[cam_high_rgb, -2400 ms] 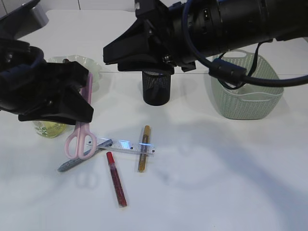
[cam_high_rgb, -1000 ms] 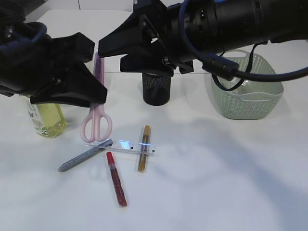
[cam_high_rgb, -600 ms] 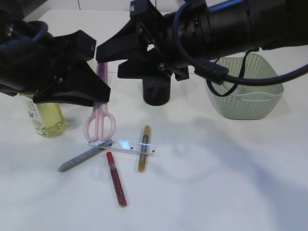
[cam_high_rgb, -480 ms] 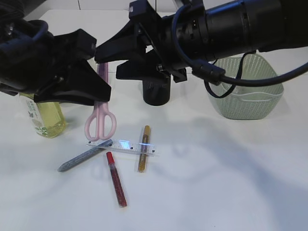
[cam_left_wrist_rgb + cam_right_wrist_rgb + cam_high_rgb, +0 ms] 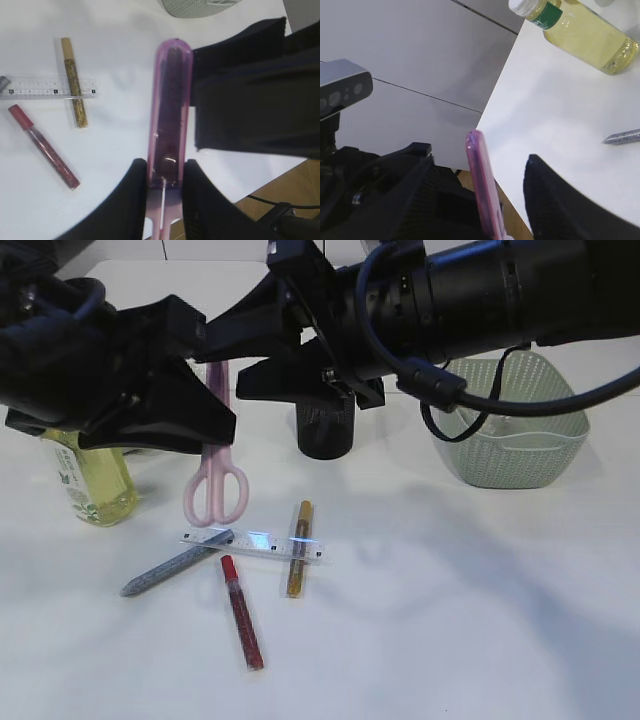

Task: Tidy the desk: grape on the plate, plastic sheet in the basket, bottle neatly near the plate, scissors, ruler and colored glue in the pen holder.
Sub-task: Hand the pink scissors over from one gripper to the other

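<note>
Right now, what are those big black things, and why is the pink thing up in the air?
The black things are two robot arms with fingers. One picture looks at the desk from the front. The other two come from little cameras on the arms' wrists.

The left arm's fingers pinch the pink scissors near their sleeved blades, so the handles hang down over the desk. The right arm's fingers are open on both sides of the blade tip, not gripping it.

On the desk lie a clear ruler and three glue sticks: red, gold and silver. There is also a bottle, a black pen holder and a green basket.
</note>
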`<move>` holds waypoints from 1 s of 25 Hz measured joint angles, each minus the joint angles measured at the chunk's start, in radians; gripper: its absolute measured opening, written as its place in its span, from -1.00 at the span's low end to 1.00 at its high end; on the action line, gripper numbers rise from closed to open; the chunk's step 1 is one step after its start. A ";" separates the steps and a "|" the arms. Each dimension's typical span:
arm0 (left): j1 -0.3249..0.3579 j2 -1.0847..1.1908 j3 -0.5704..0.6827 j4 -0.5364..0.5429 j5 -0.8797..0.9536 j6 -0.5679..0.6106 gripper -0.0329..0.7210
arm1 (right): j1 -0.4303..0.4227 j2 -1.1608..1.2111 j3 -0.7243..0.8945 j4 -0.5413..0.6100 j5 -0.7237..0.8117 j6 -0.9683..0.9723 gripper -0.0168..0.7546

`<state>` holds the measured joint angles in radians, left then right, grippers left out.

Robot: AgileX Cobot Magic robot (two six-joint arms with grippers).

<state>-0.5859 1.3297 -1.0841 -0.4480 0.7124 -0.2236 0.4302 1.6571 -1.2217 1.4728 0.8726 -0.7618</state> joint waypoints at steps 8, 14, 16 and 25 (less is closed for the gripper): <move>0.000 0.013 0.000 -0.021 -0.033 0.020 -0.53 | 0.000 0.000 0.000 0.000 0.001 -0.008 0.18; 0.000 0.032 0.000 -0.041 -0.050 0.032 -0.53 | 0.000 0.000 0.000 0.000 0.002 -0.017 0.18; 0.000 0.033 0.000 -0.056 -0.061 0.048 -0.53 | 0.000 0.000 0.000 0.000 0.004 -0.021 0.18; -0.002 0.045 0.000 -0.072 -0.073 0.076 -0.53 | 0.021 0.025 0.000 0.016 0.001 -0.033 0.18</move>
<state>-0.5875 1.3748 -1.0841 -0.5197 0.6393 -0.1472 0.4508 1.6817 -1.2217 1.4884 0.8738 -0.7943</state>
